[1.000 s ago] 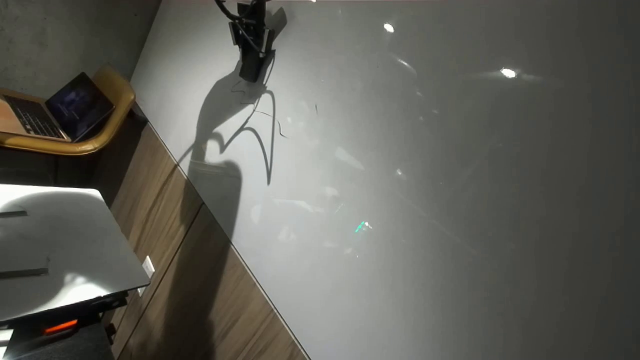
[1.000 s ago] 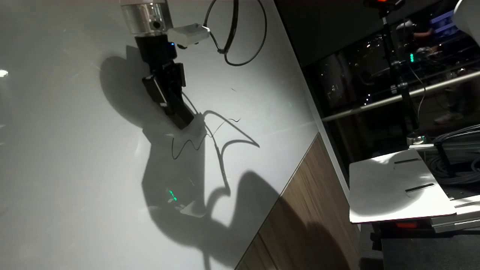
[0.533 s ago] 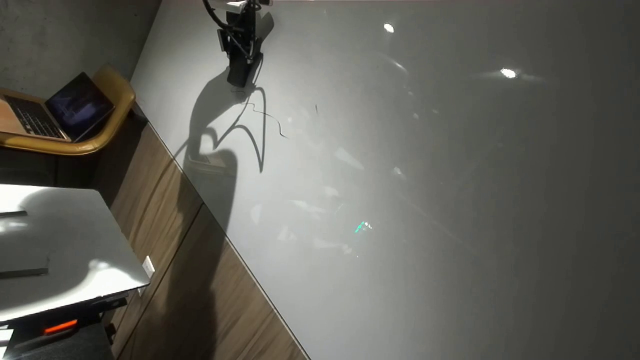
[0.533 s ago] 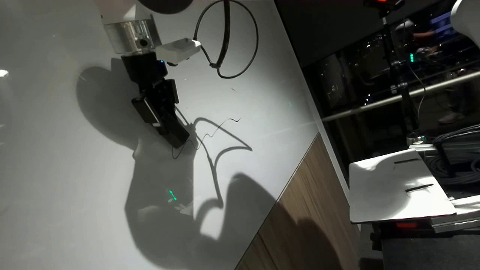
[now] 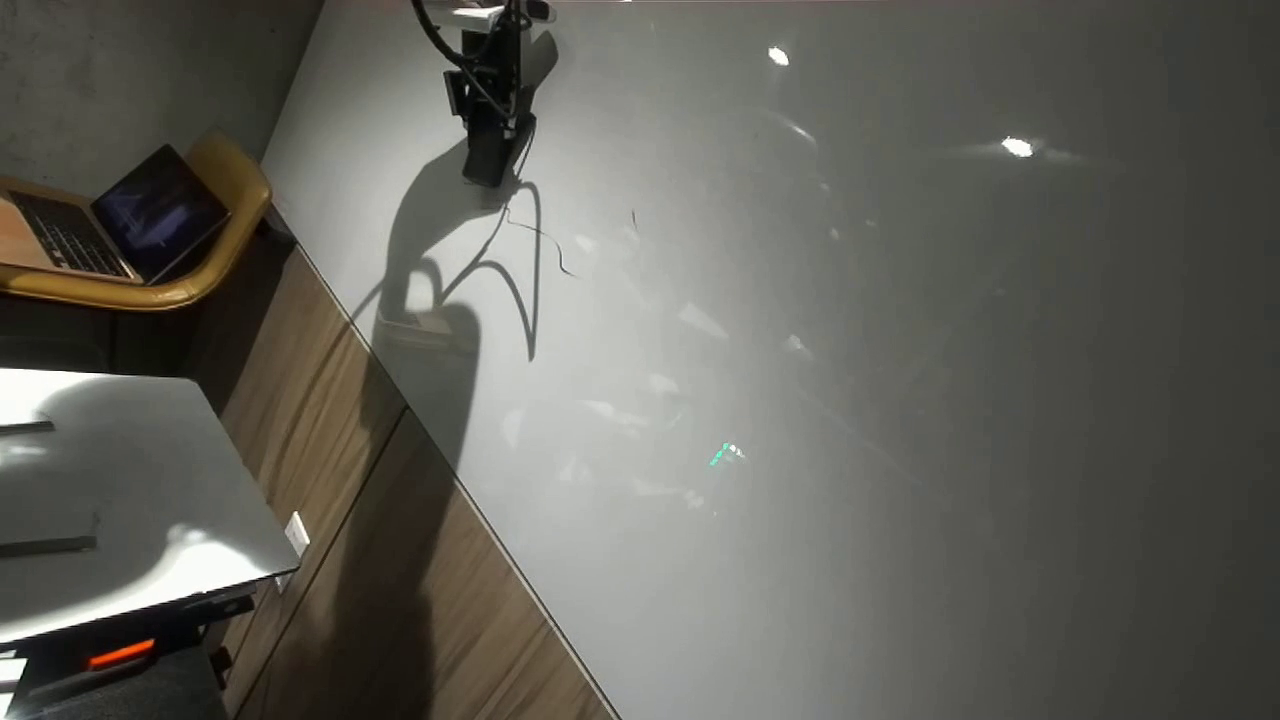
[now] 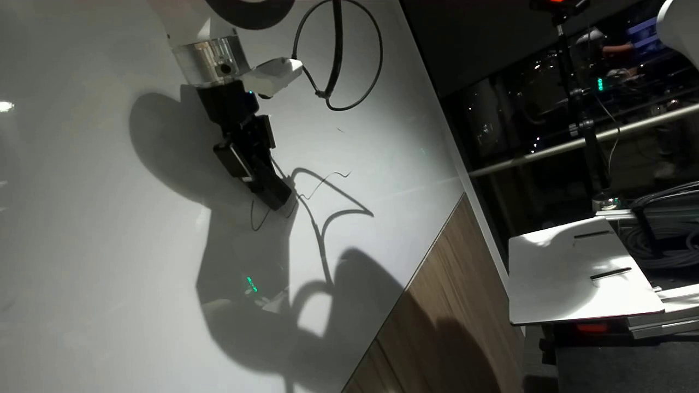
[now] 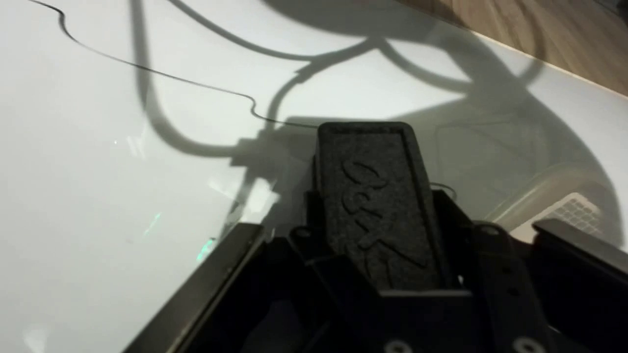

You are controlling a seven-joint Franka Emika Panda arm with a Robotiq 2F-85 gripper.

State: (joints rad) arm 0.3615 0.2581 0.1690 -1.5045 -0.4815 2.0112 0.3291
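My gripper (image 7: 378,215) is shut on a dark grey felt block (image 7: 375,196) with raised script on its back, like a board eraser. The block also shows in both exterior views (image 5: 487,160) (image 6: 273,191). It juts out past the fingertips, tilted toward a glossy white surface (image 6: 136,305). A thin wavy black line (image 7: 186,82) runs across that surface and passes behind the block. Its ends show on both sides of the block in an exterior view (image 6: 322,183). I cannot tell whether the block touches the surface.
A short dark mark (image 6: 340,130) lies near the line. Wood panelling (image 6: 437,322) borders the white surface. A chair (image 5: 235,190) holds a laptop (image 5: 160,215). A grey flat panel (image 5: 130,480) stands near the wood. A looped cable (image 6: 380,54) hangs by the wrist.
In an exterior view, the gripper with the block moved down and left, then back to the right. The block now covers part of the wavy line. The grip is unchanged.
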